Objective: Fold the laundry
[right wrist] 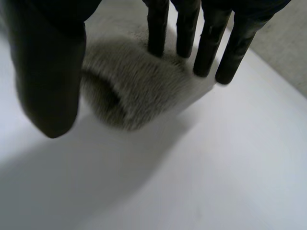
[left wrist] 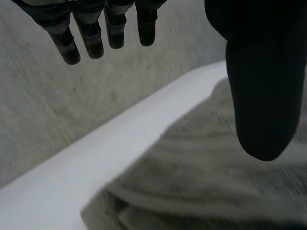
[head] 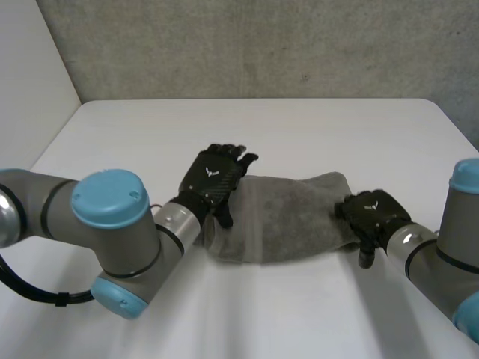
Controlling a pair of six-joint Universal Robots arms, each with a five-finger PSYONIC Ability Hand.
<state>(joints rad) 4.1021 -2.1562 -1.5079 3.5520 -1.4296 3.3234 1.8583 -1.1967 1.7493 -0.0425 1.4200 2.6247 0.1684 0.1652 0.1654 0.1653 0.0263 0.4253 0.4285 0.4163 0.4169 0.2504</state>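
Grey, fuzzy cloth (head: 292, 217) lies folded into a long, thick band across the middle of the white tabletop (head: 262, 127), nearer the front edge than the far one. A rough grey wall (head: 262, 45) rises behind the far edge. The left robot hand (head: 213, 179) sits over the cloth's left end with its fingers straight and spread and its thumb apart above the pile. Whether its palm touches the cloth is hard to make out. The right robot hand (head: 373, 213) is at the cloth's right end, fingers straight over the rounded fold, thumb clear beside it, pinching nothing. The left arm (head: 112, 224), with its blue-capped joint, covers part of the tabletop's front left. Layered edges show at the cloth's left end.
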